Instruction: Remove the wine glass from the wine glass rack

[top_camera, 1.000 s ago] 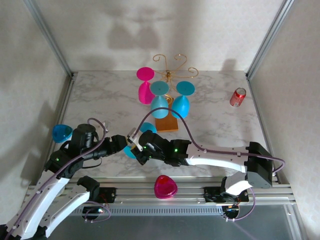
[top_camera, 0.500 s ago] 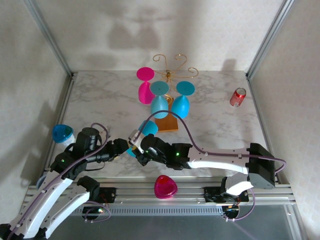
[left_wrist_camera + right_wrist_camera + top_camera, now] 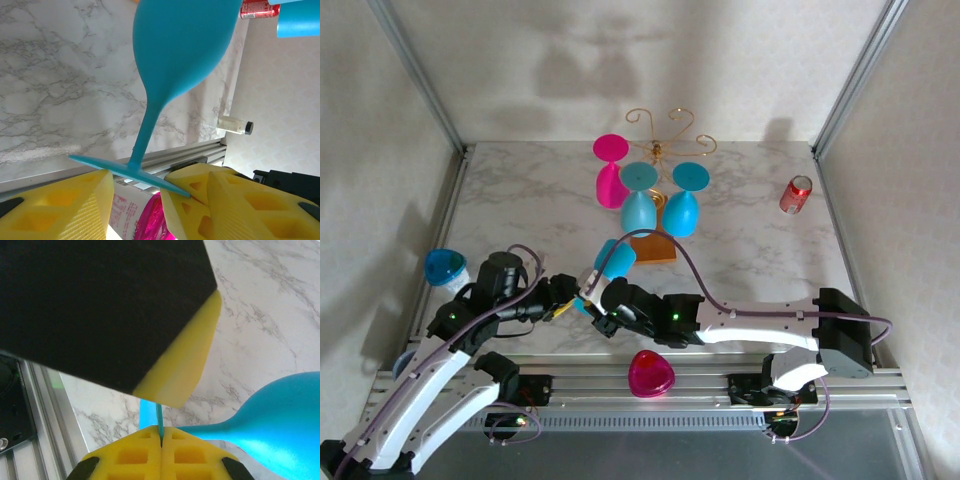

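While pinching fully shut on the thin foot rim of the blue wine glass point(image 3: 280, 415) with the right end effector point(image 3: 161, 432), holds it tilted near the front, apart from the wine glass rack point(image 3: 660, 150). Brackets that foot with the left end effector point(image 3: 136, 200), pads half apart; cannot tell whether touching. Shows from the left wrist a small jar point(image 3: 235, 125); from above, a red can point(image 3: 796, 194) and a pink glass point(image 3: 611, 180) at the rack. Marbled white surface point(image 3: 520, 200), pale walls point(image 3: 620, 60).
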### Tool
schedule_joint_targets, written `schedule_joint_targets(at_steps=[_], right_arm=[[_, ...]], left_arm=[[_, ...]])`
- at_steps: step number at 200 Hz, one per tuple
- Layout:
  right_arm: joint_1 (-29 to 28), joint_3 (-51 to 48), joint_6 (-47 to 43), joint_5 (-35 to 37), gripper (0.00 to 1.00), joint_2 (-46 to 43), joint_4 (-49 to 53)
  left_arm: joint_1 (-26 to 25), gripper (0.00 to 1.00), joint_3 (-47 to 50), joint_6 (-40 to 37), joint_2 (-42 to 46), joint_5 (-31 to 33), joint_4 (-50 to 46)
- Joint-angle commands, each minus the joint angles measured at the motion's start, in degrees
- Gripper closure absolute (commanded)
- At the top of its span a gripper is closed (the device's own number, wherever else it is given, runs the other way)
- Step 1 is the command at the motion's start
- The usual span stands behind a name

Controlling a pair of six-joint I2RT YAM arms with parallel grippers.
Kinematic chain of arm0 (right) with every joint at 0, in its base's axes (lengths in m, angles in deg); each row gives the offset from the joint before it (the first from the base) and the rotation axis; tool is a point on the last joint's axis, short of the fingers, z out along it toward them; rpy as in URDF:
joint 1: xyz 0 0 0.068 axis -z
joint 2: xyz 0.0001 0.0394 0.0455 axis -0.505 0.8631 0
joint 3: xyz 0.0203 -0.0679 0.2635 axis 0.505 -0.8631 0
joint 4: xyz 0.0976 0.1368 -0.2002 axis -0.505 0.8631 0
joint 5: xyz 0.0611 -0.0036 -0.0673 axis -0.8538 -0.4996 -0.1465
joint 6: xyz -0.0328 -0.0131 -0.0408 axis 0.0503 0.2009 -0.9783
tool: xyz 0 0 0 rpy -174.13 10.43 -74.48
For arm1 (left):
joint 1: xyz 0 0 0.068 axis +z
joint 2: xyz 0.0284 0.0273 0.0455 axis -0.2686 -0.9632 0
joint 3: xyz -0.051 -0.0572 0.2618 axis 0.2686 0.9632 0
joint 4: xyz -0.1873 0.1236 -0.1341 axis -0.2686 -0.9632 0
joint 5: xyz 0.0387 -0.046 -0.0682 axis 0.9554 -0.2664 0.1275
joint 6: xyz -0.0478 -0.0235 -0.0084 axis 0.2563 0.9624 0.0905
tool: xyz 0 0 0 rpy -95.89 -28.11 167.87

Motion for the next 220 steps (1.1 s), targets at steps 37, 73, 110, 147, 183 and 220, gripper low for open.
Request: schedule_joint_targets(at_steps=[37, 73, 110, 147, 183, 220], right_arm=[[-1.79, -1.42, -3.03, 3.27, 1.0, -1.89, -3.92], [-2.07, -2.29, -3.7, 3.54, 1.0, -2.6, -5.06], [-2.4, -3.28, -4.25, 3.99, 1.0, -3.43, -6.21], [-2.88, -3.94, -4.91, 4.56, 1.0, -4.18, -7.22], [-3.65, -3.81, -6.18, 6.0, 1.0, -3.64, -7.49], [-4.06, -3.81, -6.62, 6.19, 1.0, -3.25, -8.35]], left_arm=[[0.66, 0.52, 1.57, 2.11, -1.47, -2.62, 2.47], [1.02, 0.53, 2.3, 2.19, -1.76, -2.42, 2.48], [1.7, 0.54, 3.13, 2.29, -1.79, -2.63, 2.62], [2.43, 0.55, 4.76, 3.94, -1.46, -3.49, 4.64], [2.82, 0.55, 4.91, 5.34, -1.85, -4.69, 6.48], [3.13, 0.55, 5.32, 5.86, -2.91, -5.37, 7.18]])
